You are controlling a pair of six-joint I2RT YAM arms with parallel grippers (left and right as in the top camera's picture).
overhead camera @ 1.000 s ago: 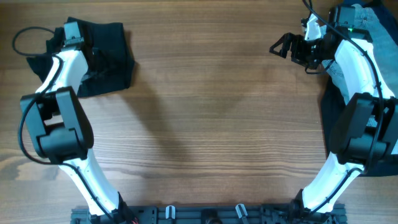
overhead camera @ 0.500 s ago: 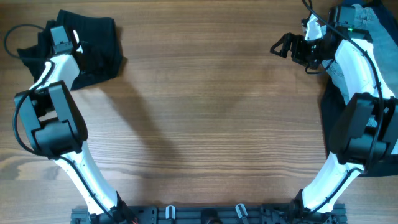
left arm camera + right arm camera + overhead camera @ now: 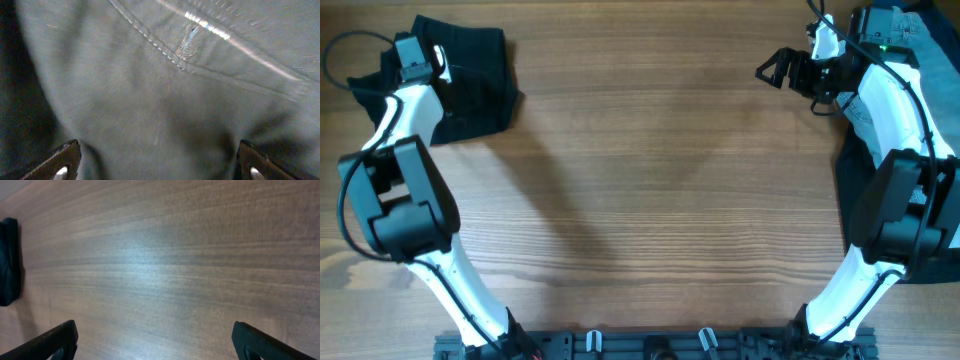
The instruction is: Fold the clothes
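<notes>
Left claw [image 3: 160, 167]: both fingertips sit at the bottom corners of the wrist view, spread wide, nothing pinched. Cloth fills the whole gap between them and lies very near the lens. A stitched seam [image 3: 150, 40] runs slantwise across the top of that view, with a pale fleck on it.

From above, the left claw [image 3: 415, 55] is over the black shorts [image 3: 480, 80], which lie in a loose heap at the far left corner of the table [image 3: 670, 200]. They are not flat. Edges are rumpled, legs and waist hard to tell apart from here.

Right claw [image 3: 157, 345]: fingers apart, empty, looking down on bare wood. From above, the right claw [image 3: 775, 68] hangs over the far right part of the table, well apart from the shorts. Light blue jeans [image 3: 900, 22] lie behind that arm.

Handling, as judged: soft, thin, light cloth. It will sag and drape from any single pinch, will not hold a shape and cannot break. Smooth weave, so a shallow pinch may slip. Better hold: the stitched edge or waistband, where layers double up and give the fingers something thicker. One corner per claw would let the shorts be pulled flat toward the open middle before any fold. Risk: pinching both layers in the heap and dragging a bundle.
</notes>
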